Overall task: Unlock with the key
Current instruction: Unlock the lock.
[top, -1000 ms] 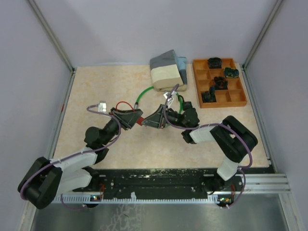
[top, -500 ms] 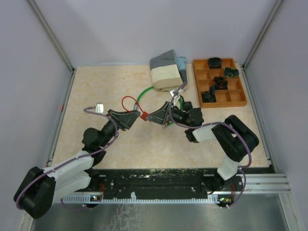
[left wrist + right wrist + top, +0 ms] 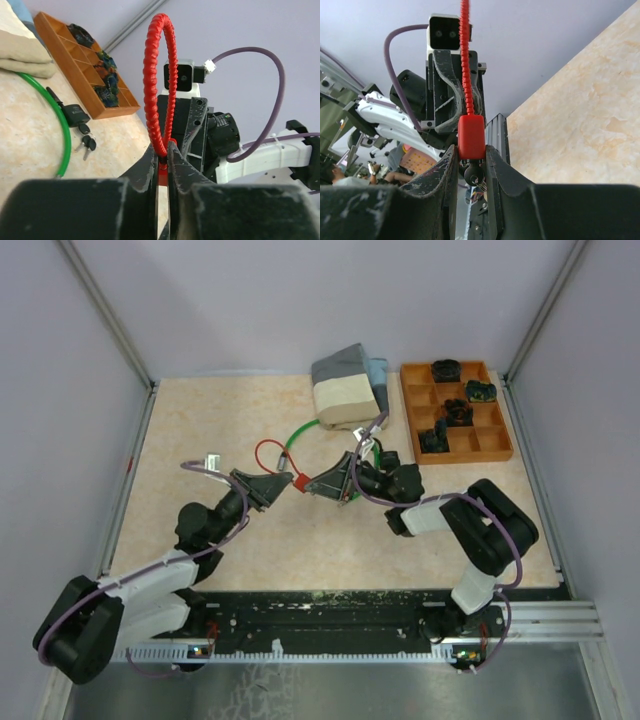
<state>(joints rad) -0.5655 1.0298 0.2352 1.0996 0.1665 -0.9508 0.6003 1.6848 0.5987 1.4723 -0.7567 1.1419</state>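
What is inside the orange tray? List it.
Four small dark objects, each in its own compartment of the orange tray; the remaining compartments show bare tray bottom. Anything beneath those objects is covered.

No lettering, number, brand or sign can be read in any of the views.
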